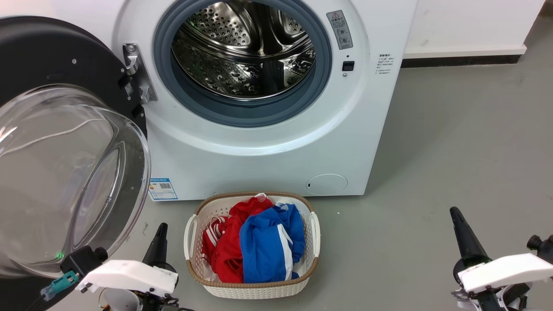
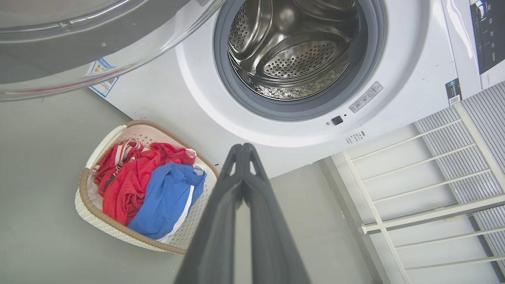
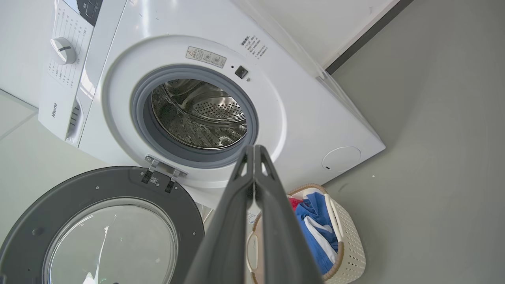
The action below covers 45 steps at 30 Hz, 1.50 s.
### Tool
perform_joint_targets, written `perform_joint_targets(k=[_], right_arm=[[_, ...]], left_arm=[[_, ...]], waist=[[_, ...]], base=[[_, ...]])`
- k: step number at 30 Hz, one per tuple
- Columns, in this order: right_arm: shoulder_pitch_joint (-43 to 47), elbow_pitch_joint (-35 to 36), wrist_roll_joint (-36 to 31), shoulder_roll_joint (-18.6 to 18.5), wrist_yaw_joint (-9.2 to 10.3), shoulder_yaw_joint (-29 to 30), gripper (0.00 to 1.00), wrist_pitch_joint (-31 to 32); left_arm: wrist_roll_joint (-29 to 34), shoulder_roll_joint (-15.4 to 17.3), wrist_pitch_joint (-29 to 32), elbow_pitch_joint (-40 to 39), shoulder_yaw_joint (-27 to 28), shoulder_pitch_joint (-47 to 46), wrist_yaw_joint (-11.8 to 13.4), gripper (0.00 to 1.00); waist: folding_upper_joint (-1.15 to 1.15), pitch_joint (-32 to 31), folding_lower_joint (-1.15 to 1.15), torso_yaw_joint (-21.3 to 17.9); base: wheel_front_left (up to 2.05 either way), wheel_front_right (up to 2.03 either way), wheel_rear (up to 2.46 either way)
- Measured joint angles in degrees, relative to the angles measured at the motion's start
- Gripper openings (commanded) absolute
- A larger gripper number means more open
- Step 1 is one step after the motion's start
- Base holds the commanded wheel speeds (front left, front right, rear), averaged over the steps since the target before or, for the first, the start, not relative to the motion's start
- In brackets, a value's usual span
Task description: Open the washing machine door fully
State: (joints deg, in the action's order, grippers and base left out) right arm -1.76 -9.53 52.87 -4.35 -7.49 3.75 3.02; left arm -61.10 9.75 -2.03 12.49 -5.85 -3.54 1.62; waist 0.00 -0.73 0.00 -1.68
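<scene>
The washing machine door (image 1: 65,142), a black disc with a bulging clear glass bowl, stands swung wide open to the left of the white washing machine (image 1: 268,142) on its hinge (image 1: 137,71). It also appears as the door (image 3: 98,228) at lower left of the right wrist view and as the door (image 2: 79,43) at the top of the left wrist view. The steel drum (image 1: 244,47) lies exposed. My left gripper (image 1: 160,231) is shut and empty, low beside the glass bowl, apart from it. My right gripper (image 1: 454,214) is shut and empty over the floor at right.
A white basket (image 1: 194,229) with red and blue clothes sits on the grey floor right before the machine. A small round white flap (image 1: 327,184) is low on the front. A white rack (image 2: 426,189) stands to one side. Open floor stretches right.
</scene>
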Motion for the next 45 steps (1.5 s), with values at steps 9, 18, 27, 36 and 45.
perform_joint_targets(k=[9, 18, 27, 36, 45], right_arm=[[-0.62, -0.67, 6.09, 0.21, 0.00, 0.44, 0.00, 0.55], [-1.21, -1.31, 11.69, 0.44, 0.01, 0.83, 0.00, 1.05], [-1.75, -1.87, 16.77, 0.60, 0.01, 1.21, 0.00, 1.41], [-2.23, -2.45, 21.48, 0.76, 0.01, 1.52, 0.00, 1.88], [-2.72, -3.02, 26.42, 0.93, 0.01, 1.89, 0.00, 2.25]], left_arm=[[-4.87, -1.07, 1.37, 0.23, 1.87, -0.35, -1.33, 0.00], [-9.25, -1.92, 2.47, 0.44, 3.57, -0.62, -2.65, 0.00], [-13.36, -2.89, 3.48, 0.64, 5.14, -1.10, -3.79, 0.00], [-17.14, -3.58, 4.47, 0.83, 6.64, -1.29, -4.86, 0.00], [-21.03, -4.52, 5.63, 1.01, 8.17, -1.51, -6.03, 0.00]], waist=[[0.00, 0.11, 0.00, 0.20], [0.00, 0.21, 0.00, 0.39], [0.00, 0.32, 0.00, 0.59], [0.00, 0.42, 0.00, 0.78], [0.00, 0.54, 0.00, 1.00]], base=[[0.00, 0.00, 0.00], [0.00, 0.00, 0.00], [0.00, 0.00, 0.00], [0.00, 0.00, 0.00], [0.00, 0.00, 0.00]])
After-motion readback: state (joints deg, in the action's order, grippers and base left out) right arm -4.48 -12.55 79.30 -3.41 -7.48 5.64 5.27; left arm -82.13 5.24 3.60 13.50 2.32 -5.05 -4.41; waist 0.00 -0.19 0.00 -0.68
